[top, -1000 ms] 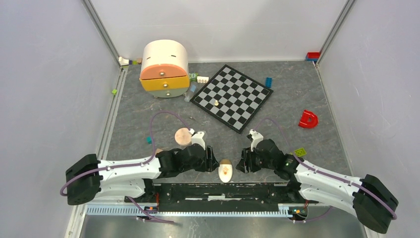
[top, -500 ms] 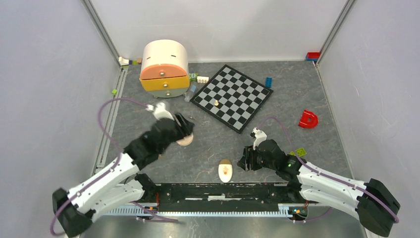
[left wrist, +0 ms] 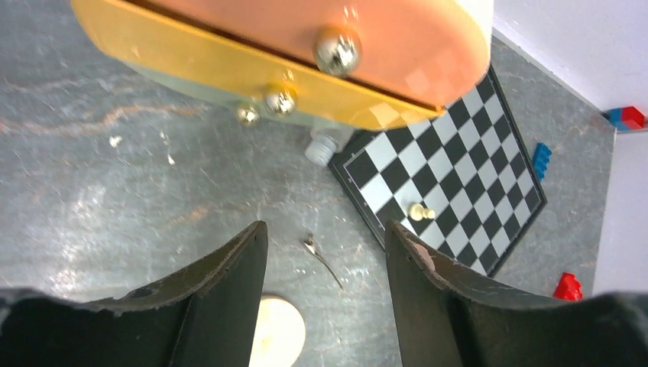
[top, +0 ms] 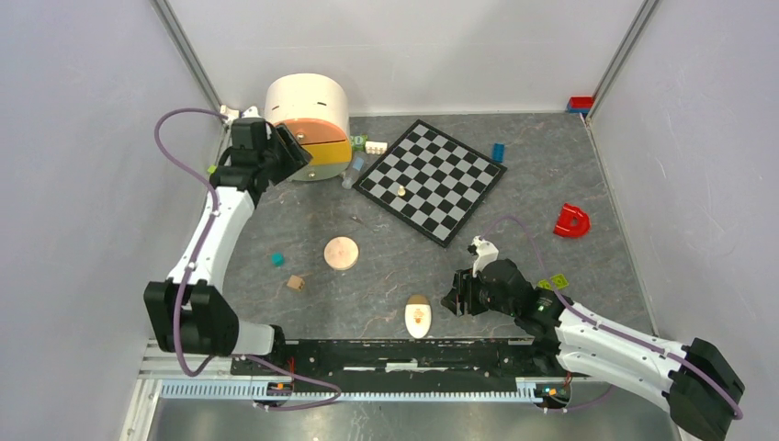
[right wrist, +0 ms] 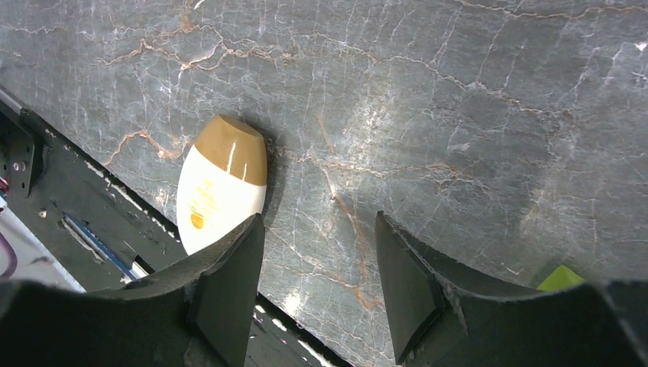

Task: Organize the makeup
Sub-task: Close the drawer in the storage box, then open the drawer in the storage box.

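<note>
A round peach compact (top: 341, 253) lies flat mid-table; its edge shows in the left wrist view (left wrist: 280, 333) beside the left finger. A cream oval (top: 418, 318) with a brown cap lies by the near edge, and the right wrist view shows it (right wrist: 221, 183) just left of the left finger. My right gripper (top: 454, 300) (right wrist: 317, 229) hovers open beside it, with bare table between the jaws. My left gripper (top: 292, 154) (left wrist: 325, 252) is open and empty, up at the drawer unit (top: 308, 110), whose peach, yellow and green fronts (left wrist: 306, 46) are right ahead.
A chessboard (top: 432, 179) with a pawn (left wrist: 420, 212) lies right of the drawers. A small bottle (top: 354, 171) lies between them. A thin metal scrap (left wrist: 321, 254), teal cube (top: 276, 259), brown cube (top: 295, 283), green tile (top: 557, 281), red D-shaped piece (top: 571, 221) and blue brick (top: 498, 152) are scattered about.
My left arm swung from the near edge, past the peach compact, up to the drawer unit at the back left. The compact stays on the table. The right arm barely moved.
</note>
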